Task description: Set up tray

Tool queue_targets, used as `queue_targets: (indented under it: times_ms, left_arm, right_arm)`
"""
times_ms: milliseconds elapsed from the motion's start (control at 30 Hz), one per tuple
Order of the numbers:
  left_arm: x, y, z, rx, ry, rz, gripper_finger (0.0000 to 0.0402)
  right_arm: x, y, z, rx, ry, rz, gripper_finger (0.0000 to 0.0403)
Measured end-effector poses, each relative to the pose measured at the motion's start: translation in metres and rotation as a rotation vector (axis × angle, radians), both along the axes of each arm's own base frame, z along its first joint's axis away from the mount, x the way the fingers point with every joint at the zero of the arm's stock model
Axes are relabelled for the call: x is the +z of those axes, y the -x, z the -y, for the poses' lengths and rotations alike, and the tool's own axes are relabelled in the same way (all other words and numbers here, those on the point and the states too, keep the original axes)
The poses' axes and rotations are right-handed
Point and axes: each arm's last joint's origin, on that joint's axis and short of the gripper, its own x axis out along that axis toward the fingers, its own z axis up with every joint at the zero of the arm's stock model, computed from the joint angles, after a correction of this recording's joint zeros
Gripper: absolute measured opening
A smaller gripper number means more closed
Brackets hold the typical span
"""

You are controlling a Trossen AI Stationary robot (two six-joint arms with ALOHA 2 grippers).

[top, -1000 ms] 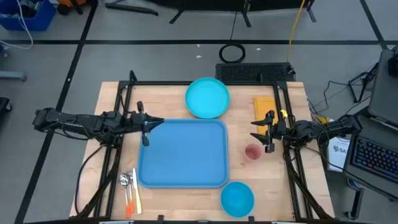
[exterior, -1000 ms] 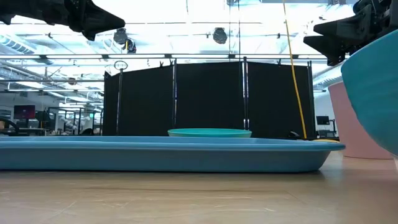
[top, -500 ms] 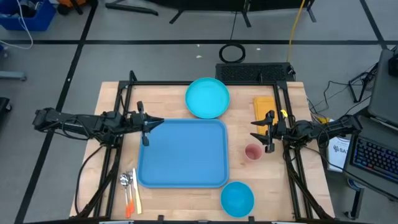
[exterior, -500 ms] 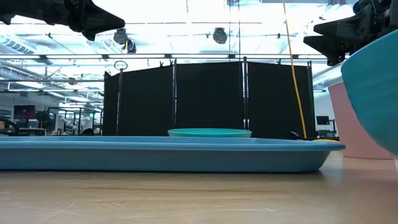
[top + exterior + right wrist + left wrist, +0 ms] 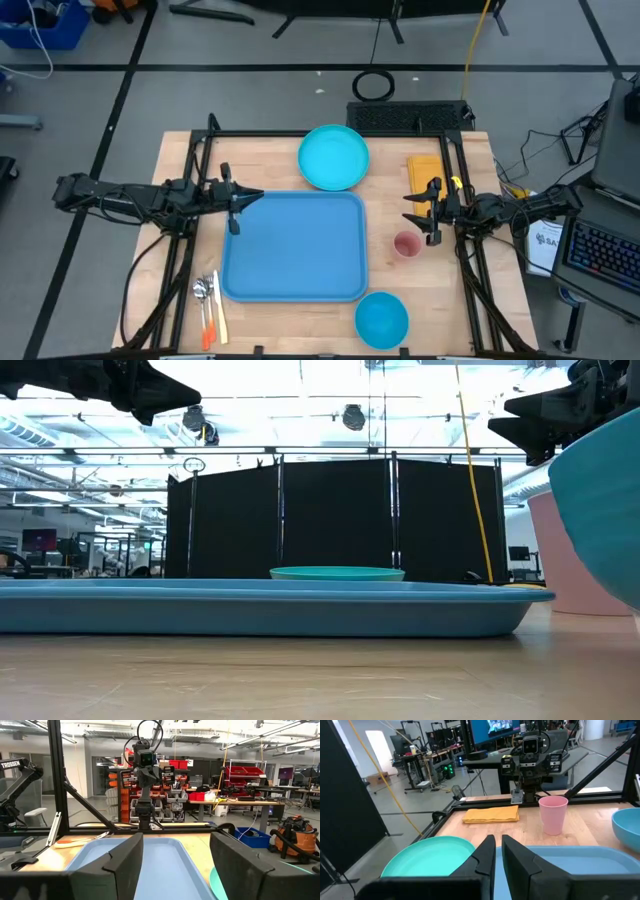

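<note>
Blue tray (image 5: 294,246) lies flat between both jaws — neither touching it.

Overhead, table-level, two facing wrist views

Blue rect. tray (image 5: 295,248) flat, mid-table, empty.

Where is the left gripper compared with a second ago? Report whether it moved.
No. In the high view the left gripper sits over the same left-rear corner of the tray, just as before.
</note>
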Motion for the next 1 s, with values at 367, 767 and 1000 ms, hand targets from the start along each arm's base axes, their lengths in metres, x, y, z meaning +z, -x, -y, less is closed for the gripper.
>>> queue_targets:
  times_ms: [367,767,1000]
  left_arm:
    - [0.0000,0.0000,0.0000,0.000,0.000,0.000,0.0037]
    - [0.0018,-0.0002,0.0000,-0.013,-0.264,-0.038,0.0037]
    - [0.0036,-0.0003,0.0000,-0.010,-0.227,-0.011,0.0037]
  right_arm:
    - [-0.0001,0.0000,0.0000,0.001,0.000,0.000,0.0222]
    - [0.0011,0.0002,0.0000,0.055,-0.293,0.042,0.0222]
    - [0.0056,0.0012,0.0002,0.079,-0.387,0.099,0.0222]
